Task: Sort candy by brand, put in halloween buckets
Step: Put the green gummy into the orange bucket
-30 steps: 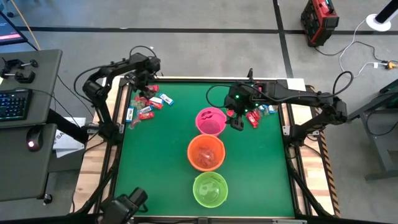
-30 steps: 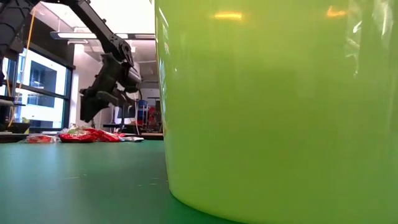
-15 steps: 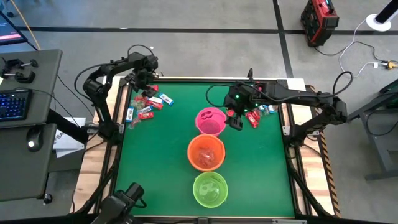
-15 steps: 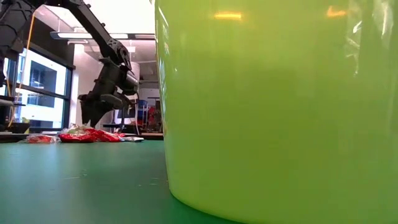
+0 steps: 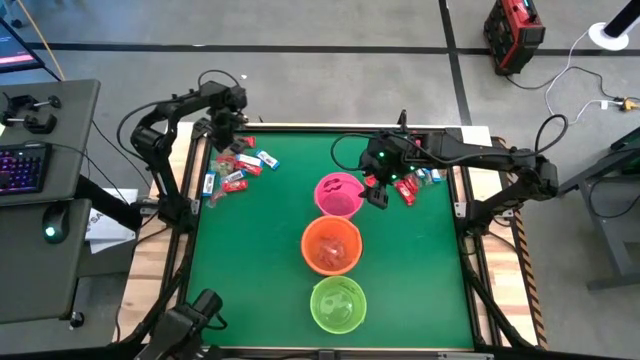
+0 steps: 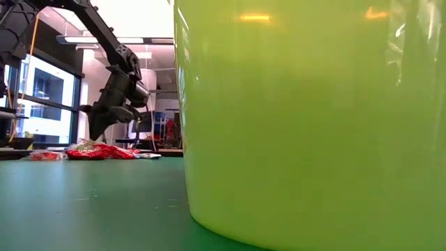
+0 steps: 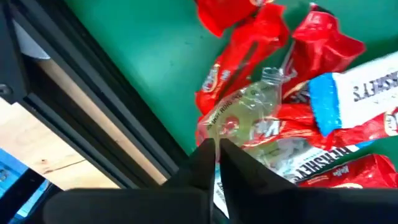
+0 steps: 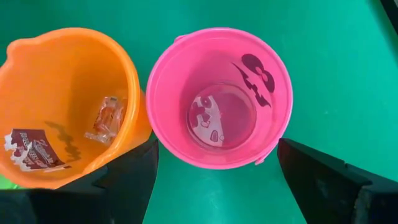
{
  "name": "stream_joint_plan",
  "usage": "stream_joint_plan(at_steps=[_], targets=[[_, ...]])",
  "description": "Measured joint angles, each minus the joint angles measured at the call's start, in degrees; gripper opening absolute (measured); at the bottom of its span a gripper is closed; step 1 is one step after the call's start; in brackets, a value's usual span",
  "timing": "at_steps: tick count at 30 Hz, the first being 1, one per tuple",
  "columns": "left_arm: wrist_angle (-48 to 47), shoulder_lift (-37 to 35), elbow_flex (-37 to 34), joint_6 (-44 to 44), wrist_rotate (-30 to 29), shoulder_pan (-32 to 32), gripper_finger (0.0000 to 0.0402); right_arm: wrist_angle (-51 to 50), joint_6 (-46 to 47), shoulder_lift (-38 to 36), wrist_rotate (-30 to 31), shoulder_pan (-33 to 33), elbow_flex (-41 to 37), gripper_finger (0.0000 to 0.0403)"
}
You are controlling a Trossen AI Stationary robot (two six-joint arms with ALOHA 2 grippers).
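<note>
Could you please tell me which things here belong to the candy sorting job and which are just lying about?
Job: candy pile; second candy pile; pink bucket; orange bucket; green bucket; left gripper; right gripper.

Lying about: keyboard; mouse; red case.

Left tool (image 7: 214, 155), spread wide a second ago above the candy (image 5: 232, 168) heap at the desk's far left corner, has since lowered and pinched shut on a clear-and-red wrapper (image 7: 245, 115) there.
</note>
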Motion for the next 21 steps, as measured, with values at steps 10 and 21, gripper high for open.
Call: stream_joint_plan(at_steps=[10,21], targets=[[-0.2,-4.3,6.4,1.0,7.2,-1.6,0.0001,0.8,-2.0,0.0,1.9,-0.1,0.0,0.032],[5.3,-28.0,3.0,-5.7,24.0,-19.9,0.0,-11.6,-2.5,-6.2,3.6,-2.8,0.0,0.032]])
